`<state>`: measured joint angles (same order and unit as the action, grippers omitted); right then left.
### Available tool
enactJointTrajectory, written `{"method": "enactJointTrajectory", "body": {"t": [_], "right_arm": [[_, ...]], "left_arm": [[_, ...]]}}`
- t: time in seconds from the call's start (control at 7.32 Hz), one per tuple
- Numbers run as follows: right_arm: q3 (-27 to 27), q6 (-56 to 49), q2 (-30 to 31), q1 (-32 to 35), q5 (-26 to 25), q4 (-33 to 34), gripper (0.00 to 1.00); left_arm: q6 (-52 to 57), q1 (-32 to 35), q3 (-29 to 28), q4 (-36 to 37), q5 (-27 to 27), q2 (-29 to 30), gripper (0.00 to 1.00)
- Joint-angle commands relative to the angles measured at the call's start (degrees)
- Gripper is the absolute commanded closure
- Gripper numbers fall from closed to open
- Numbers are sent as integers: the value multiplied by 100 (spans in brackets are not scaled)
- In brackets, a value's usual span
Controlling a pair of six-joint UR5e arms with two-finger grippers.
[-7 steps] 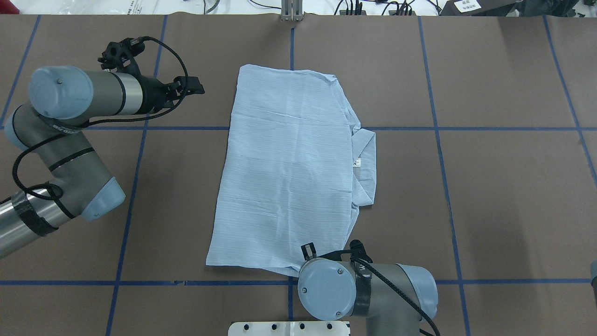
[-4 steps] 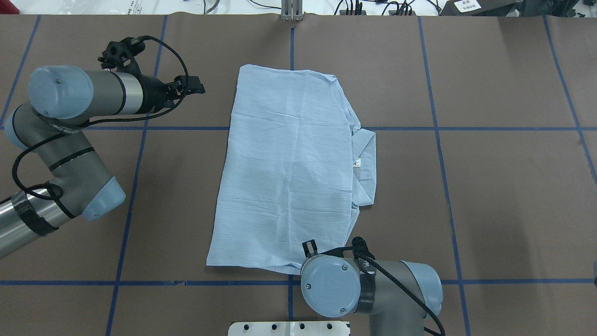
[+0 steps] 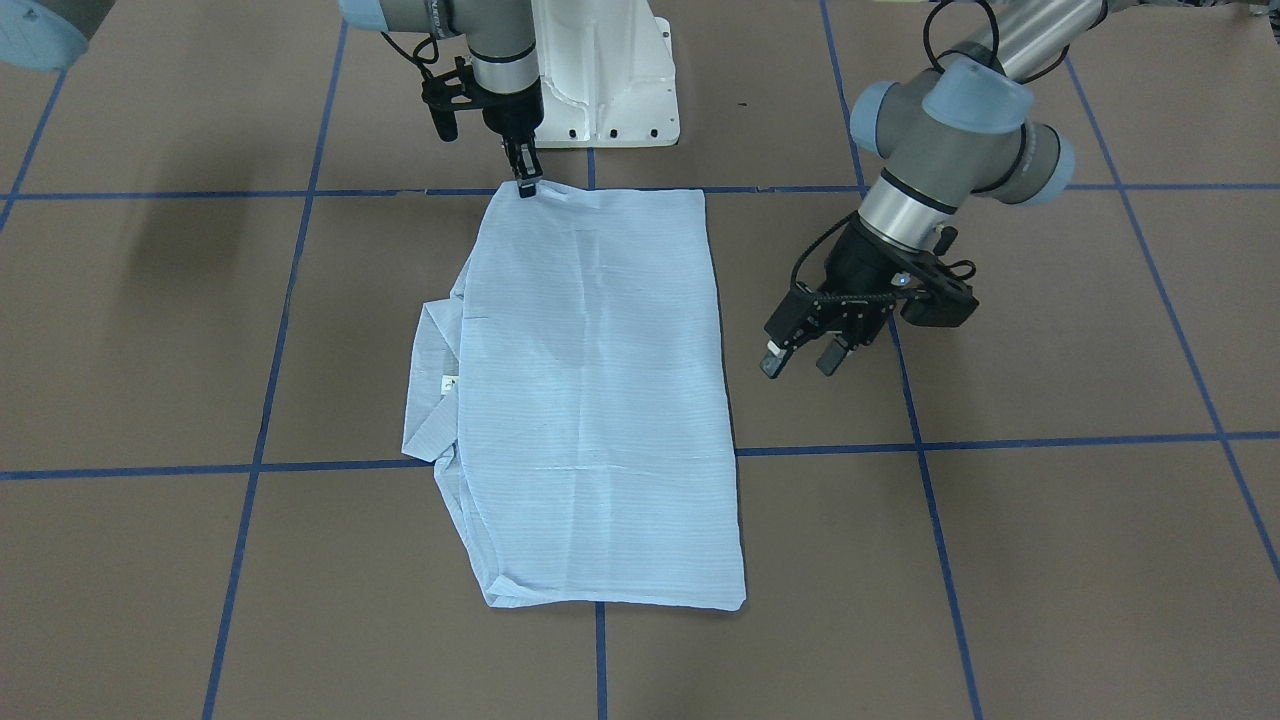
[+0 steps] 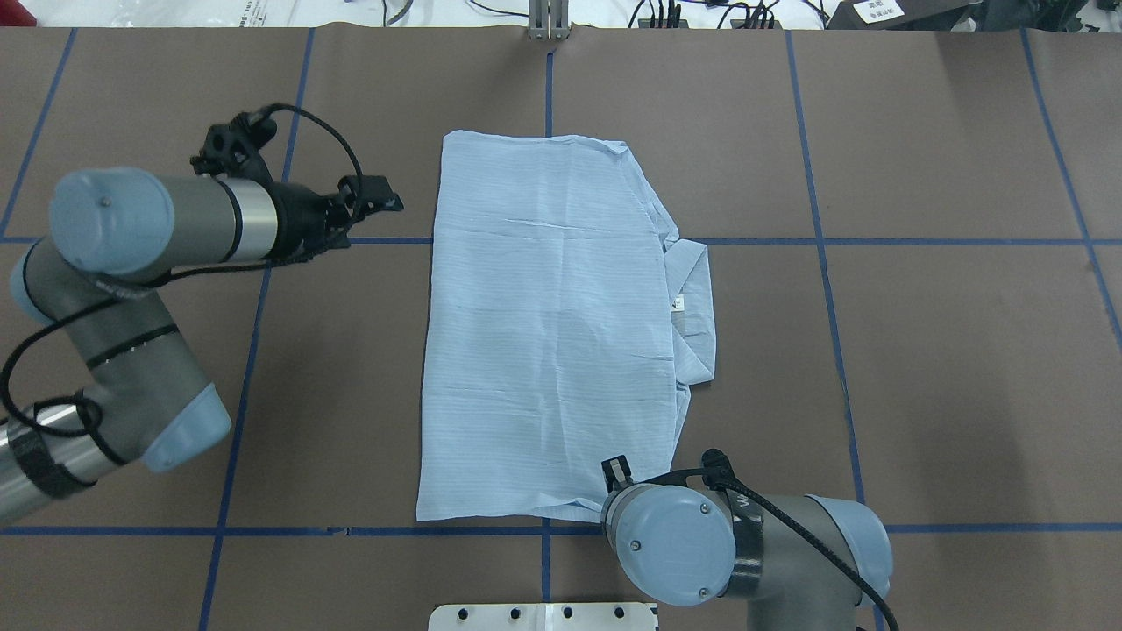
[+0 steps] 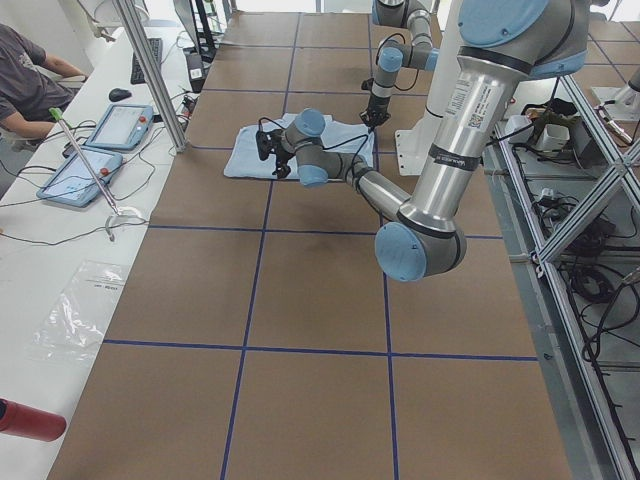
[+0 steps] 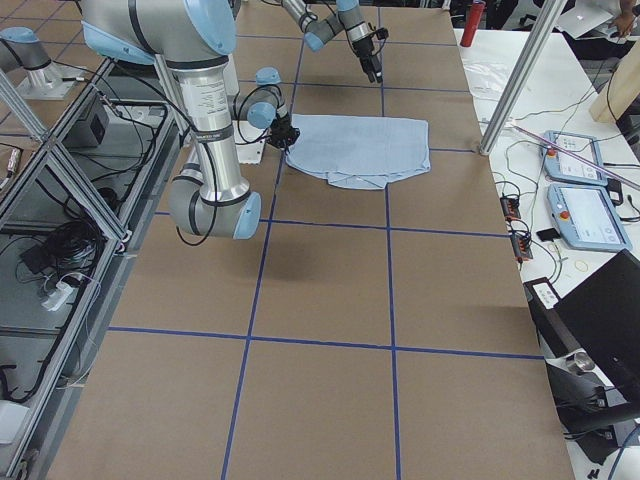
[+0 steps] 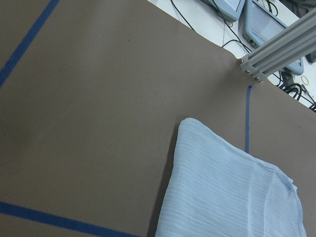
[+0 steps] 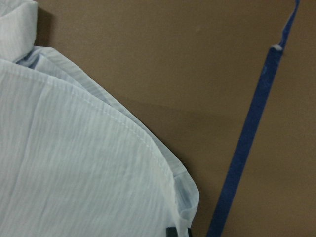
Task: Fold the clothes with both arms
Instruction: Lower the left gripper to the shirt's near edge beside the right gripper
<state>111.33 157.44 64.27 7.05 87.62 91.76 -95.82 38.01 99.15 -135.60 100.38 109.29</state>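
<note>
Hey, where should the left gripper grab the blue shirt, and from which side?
Probably the near left corner of the shirt, coming from the robot's left. The shirt lies flat, that corner is free, and the open left gripper hangs just off that edge; the right gripper has the near right corner.

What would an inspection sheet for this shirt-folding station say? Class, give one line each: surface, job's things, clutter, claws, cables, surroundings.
Surface: brown table with a blue tape grid.
Job's things: shirt folded flat, collar sticking out on the robot's right.
Clutter: nothing seen on the table.
Claws: left claw open, off the shirt; right claw shut on the shirt's robot-side corner.
Cables: black cable looped beside the left claw, clear of the cloth.
Surroundings: tablets and a seated person past the table's edge.
</note>
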Motion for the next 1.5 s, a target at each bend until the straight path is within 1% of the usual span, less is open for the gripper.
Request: {"method": "enactJointTrajectory", "body": {"t": [0.0,0.27,0.41,0.55,0.68,0.82,0.96,1.09,1.23,1.37], "right_arm": [[152,-12,234,-37,1,9,100],[205,-12,271,-54,-8,9,100],[214,-12,262,-63,-8,9,100],[240,-12,262,-63,-8,9,100],[240,-12,271,-72,-8,9,100],[240,-12,262,-80,-8,9,100],[249,-12,262,-72,-8,9,100],[240,-29,262,-72,-8,9,100],[240,-38,271,-63,-8,9,100],[240,-38,271,-72,-8,9,100]], "left_arm": [[-1021,-966,674,33,-114,-486,0],[-1569,-1670,1060,138,-185,-618,0],[-2015,-1926,1149,409,-368,-602,0],[-2106,-2303,1159,594,-500,-619,0],[-2194,-2672,1133,657,-1067,-619,4],[-2474,-2902,1089,666,-1186,-645,6],[-2816,-2974,1097,753,-1274,-645,8],[-2950,-3175,1089,876,-1554,-645,9],[-3090,-3264,1080,903,-1722,-637,9],[-3127,-3299,1062,903,-1732,-645,10]]}}
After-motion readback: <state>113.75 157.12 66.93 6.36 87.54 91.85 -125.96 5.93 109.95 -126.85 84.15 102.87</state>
